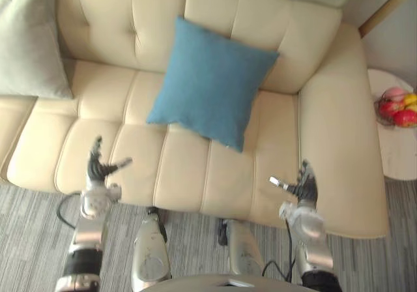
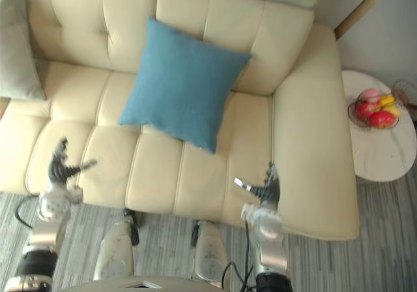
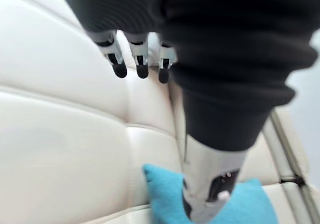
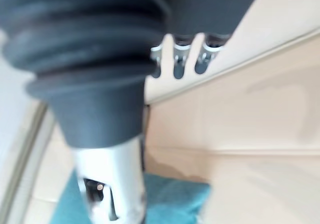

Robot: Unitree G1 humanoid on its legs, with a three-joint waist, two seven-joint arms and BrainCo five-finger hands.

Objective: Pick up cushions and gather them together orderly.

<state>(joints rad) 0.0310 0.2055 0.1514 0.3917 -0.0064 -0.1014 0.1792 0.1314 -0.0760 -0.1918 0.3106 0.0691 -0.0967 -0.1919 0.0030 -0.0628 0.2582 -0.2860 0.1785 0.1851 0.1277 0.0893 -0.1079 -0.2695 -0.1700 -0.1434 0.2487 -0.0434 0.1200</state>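
Where the seat of the cream tufted leather sofa [image 1: 111, 25] meets its backrest, a square blue fabric cushion [image 1: 212, 83] is seen propped at a tilt right of the middle, with one corner pointing down onto the seat. A pale grey-green fabric cushion [image 1: 29, 44] is leaned against the backrest at the sofa's left end, well apart from the blue one. The left hand [image 1: 98, 167] is raised over the front of the seat on the left, fingers loose, thumb stuck out, nothing grasped. The right hand [image 1: 303, 188] is seen by the seat's front edge beside the right armrest, fingers likewise released and empty. Past that armrest a round white side table [image 1: 397, 152] is set, and a bowl of red and yellow fruit [image 1: 397, 108] is placed on it. Grey striped carpet [image 1: 32, 240] is laid before the sofa.
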